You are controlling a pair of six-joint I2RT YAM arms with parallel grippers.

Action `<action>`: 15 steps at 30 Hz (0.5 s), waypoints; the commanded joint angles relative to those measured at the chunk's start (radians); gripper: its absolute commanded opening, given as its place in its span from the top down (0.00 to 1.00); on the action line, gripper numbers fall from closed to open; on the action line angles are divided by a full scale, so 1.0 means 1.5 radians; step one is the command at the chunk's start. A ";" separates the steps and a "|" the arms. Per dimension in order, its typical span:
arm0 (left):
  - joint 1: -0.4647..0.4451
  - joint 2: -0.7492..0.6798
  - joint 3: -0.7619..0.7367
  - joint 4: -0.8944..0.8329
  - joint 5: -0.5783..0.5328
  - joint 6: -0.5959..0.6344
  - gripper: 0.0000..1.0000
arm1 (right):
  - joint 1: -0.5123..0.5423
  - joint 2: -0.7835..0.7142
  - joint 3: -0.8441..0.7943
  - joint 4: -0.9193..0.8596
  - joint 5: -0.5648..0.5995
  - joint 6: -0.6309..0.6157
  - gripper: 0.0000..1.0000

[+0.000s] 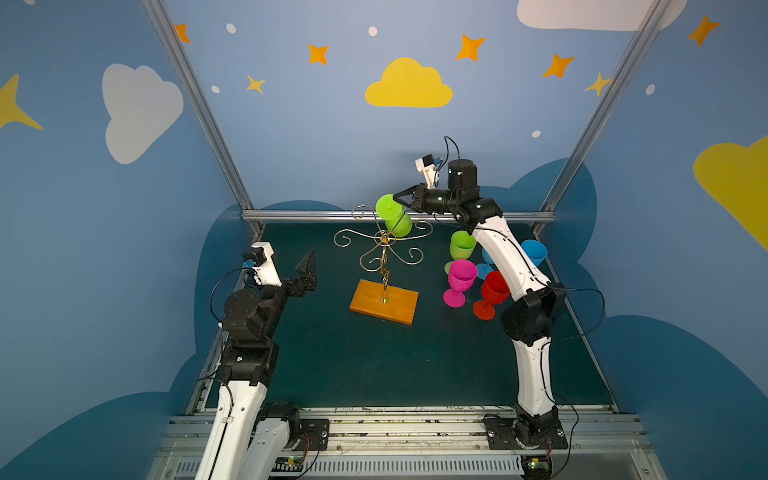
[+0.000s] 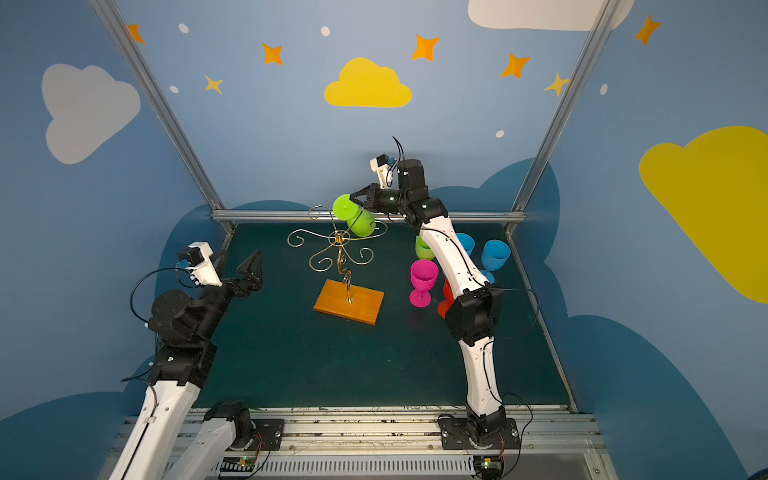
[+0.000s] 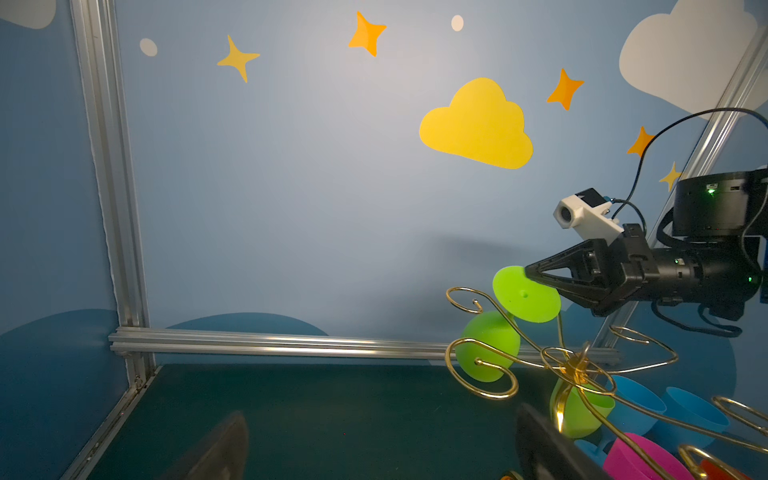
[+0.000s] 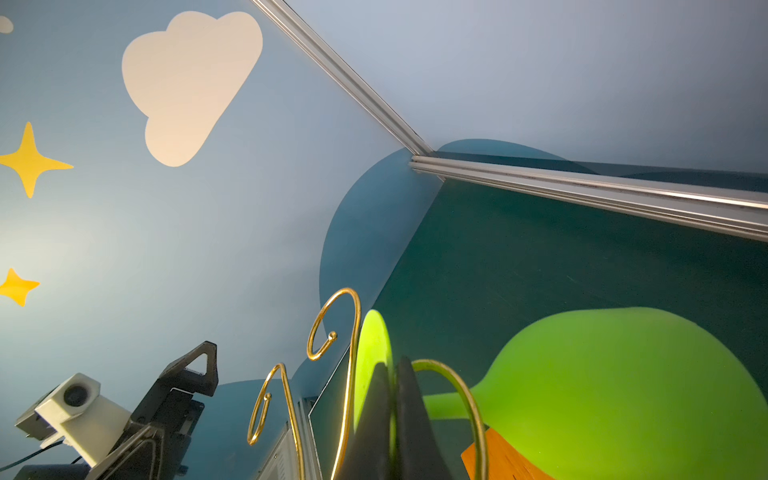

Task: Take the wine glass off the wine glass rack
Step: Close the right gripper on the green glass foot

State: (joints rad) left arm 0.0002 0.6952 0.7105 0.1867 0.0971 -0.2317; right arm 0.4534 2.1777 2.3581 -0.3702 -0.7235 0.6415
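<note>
While the wine glass (image 1: 395, 216) is hanging bowl-down and tilted from a far arm of the wine glass rack (image 1: 368, 300), its flat foot is sitting above the gold wire and its stem seems to be resting in the wire's slot; the right gripper (image 1: 397, 198) is pinching the edge of that foot, jaws shut tight on the thin disc. Its matte green body is looking like moulded plastic, so I am judging it light, fairly stiff and unlikely to shatter; the foot or stem is seeming the sensible hold, since the bowl is wide and smooth, though an edge pinch is leaving the bowl free to swing. A second green glass (image 1: 462, 244), a pink glass (image 1: 460, 276), a red glass (image 1: 495, 289) and two blue glasses (image 1: 534, 251) are standing on the table (image 1: 353, 365) beside the right arm; the left gripper (image 3: 380, 413) is hovering well apart, fingers spread wide and empty.
</note>
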 commanded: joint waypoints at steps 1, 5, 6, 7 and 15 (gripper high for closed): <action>0.003 -0.007 -0.004 0.006 -0.004 0.006 0.02 | -0.010 -0.033 -0.019 0.065 -0.029 0.054 1.00; 0.003 -0.007 -0.004 0.006 -0.004 0.006 0.02 | -0.014 -0.040 -0.022 0.085 -0.038 0.083 1.00; 0.003 -0.008 -0.003 0.006 -0.004 0.006 0.02 | -0.016 -0.041 -0.023 0.090 -0.039 0.088 1.00; 0.003 -0.008 -0.004 0.006 -0.004 0.006 0.02 | -0.017 -0.043 -0.027 0.098 -0.042 0.097 1.00; 0.001 -0.010 -0.005 0.005 -0.006 0.007 0.02 | -0.032 -0.046 -0.057 0.174 -0.068 0.170 1.00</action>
State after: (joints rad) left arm -0.0002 0.6918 0.7105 0.1867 0.0967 -0.2314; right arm 0.4133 2.1605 2.2791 -0.1844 -0.7944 0.8532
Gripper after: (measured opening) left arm 0.983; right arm 0.048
